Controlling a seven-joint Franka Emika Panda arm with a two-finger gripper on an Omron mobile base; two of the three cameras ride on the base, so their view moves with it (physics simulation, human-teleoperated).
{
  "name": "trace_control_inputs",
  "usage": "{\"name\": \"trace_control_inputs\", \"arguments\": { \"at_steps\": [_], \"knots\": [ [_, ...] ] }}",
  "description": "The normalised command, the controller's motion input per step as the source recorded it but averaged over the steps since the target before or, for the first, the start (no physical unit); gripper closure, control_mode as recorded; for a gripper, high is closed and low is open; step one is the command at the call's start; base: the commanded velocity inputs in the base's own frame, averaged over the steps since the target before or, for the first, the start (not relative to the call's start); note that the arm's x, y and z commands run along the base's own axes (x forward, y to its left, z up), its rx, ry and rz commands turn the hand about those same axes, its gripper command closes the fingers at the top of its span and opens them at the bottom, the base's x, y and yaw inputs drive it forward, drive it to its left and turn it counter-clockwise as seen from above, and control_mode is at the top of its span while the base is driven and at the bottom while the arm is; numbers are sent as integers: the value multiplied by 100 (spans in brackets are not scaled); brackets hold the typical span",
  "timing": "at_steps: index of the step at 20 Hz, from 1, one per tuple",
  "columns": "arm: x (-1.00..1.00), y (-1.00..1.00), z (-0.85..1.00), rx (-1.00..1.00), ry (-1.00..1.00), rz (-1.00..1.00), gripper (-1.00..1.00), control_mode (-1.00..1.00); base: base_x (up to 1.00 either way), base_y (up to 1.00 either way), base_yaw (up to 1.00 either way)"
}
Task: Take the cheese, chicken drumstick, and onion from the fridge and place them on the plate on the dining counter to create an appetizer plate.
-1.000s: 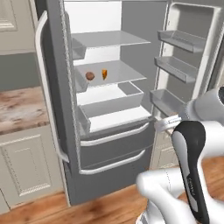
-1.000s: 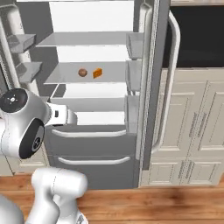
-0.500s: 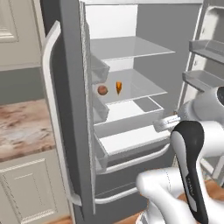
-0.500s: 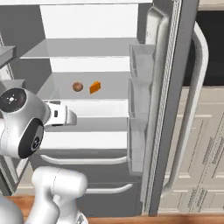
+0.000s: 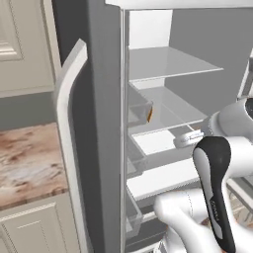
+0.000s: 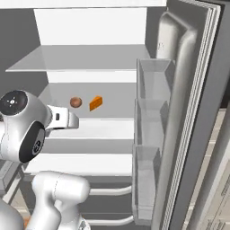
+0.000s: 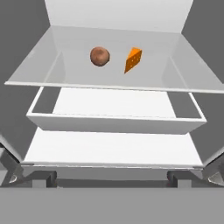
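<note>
fridge shelf (image 7: 65, 76), onion (image 7: 99, 56), cheese (image 7: 133, 60)

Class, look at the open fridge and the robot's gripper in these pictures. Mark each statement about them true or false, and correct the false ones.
1. The onion and the cheese lie on the same glass shelf. True.
2. The gripper holds the cheese. False: it is open and holds nothing.
3. The onion touches the cheese. False: there is a gap between them.
4. The fridge door stands open. True.
</note>
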Motion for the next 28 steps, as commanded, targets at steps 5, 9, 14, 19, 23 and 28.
{"name": "trace_control_inputs", "arguments": {
  "at_steps": [5,9,14,19,23,28],
  "knots": [
    [0,0,0,0,0,0,-100,100,32,-10,8],
    [0,0,0,0,0,0,-100,100,26,-16,12],
    [0,0,0,0,0,0,-100,100,41,-12,17],
    [0,0,0,0,0,0,-100,100,31,-10,15],
    [2,0,-3,0,-1,0,-100,-100,2,0,0],
    [26,-10,-5,2,-2,-6,-100,-100,0,0,0]
  ]
}}
